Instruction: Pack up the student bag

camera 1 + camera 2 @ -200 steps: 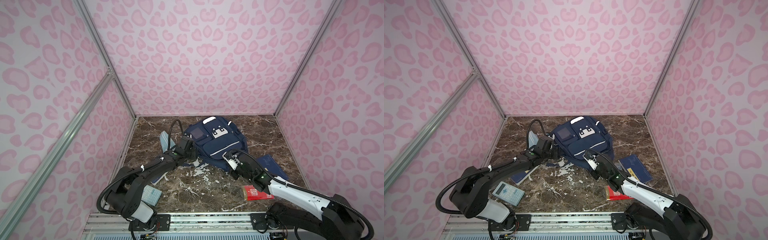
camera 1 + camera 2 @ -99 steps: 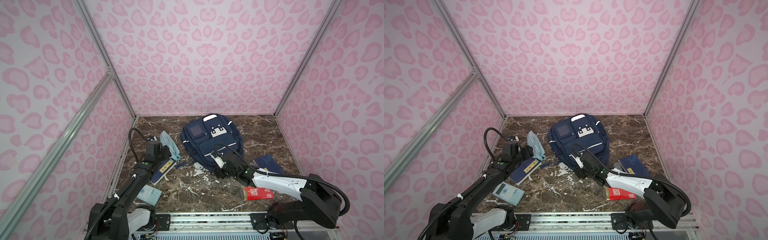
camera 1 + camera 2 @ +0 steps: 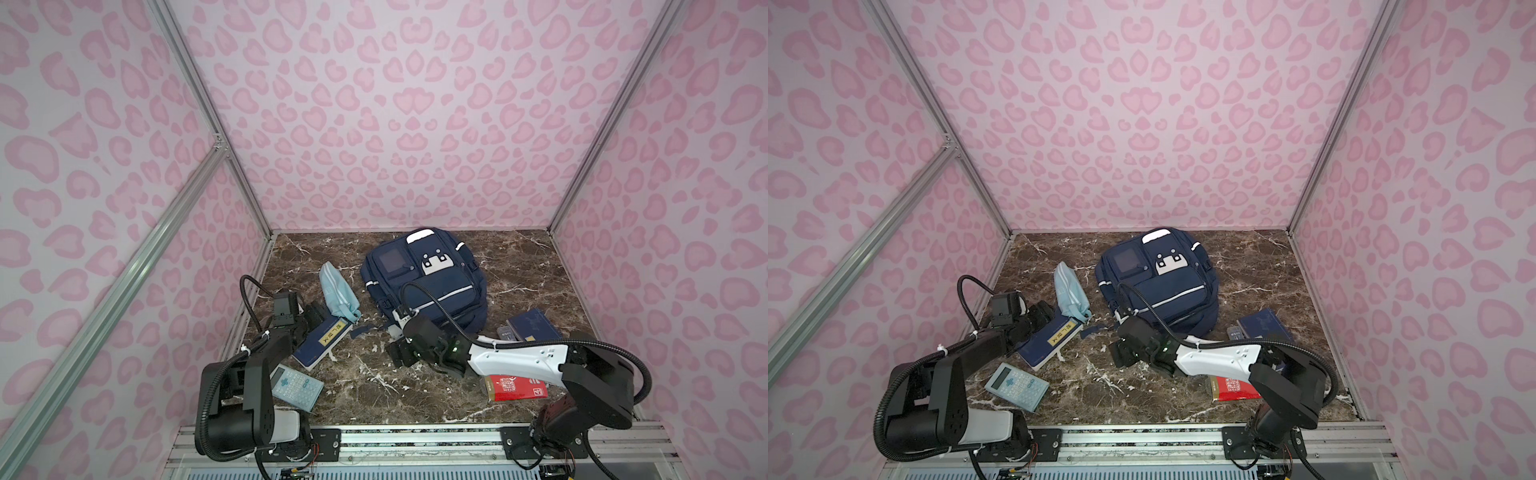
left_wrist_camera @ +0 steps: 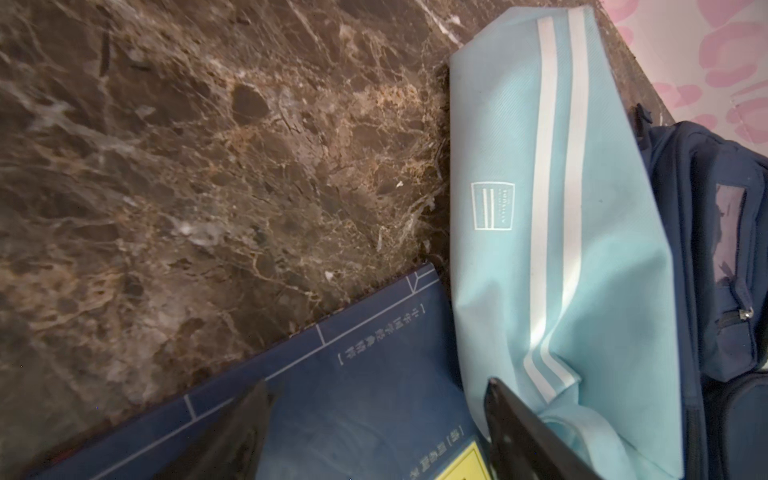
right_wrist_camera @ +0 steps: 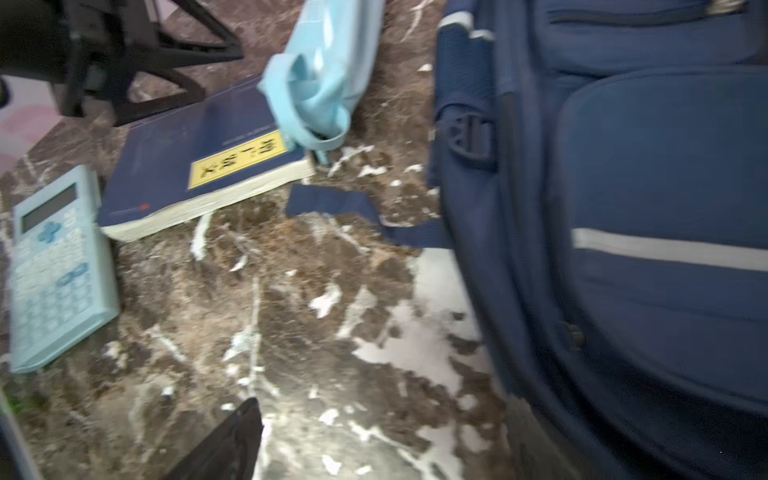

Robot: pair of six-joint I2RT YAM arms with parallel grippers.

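Right gripper point(image 3: 395, 353) spread near student bag point(image 3: 432, 286), left gripper point(image 4: 376, 386) spread above book point(image 3: 322, 345)

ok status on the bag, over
Left gripper open over book; right gripper open, empty. Bag lies flat. Pouch overlaps book.

Backpack point(image 3: 432, 286): navy blue, white stripes, a white patch with dark dots, a grey square window. Pouch point(image 3: 337, 293): light blue, two white stripes, a small white-outlined emblem. Book point(image 3: 320, 345): navy cover, thin white lines, yellow label with black characters. Calculator point(image 3: 297, 388): pale blue, some darker blue keys. Packet point(image 3: 515, 387): red with white print. Table point(image 3: 374, 386): dark brown marble, white and tan veins. Walls point(image 3: 395, 124): pale pink, darker pink blotches.
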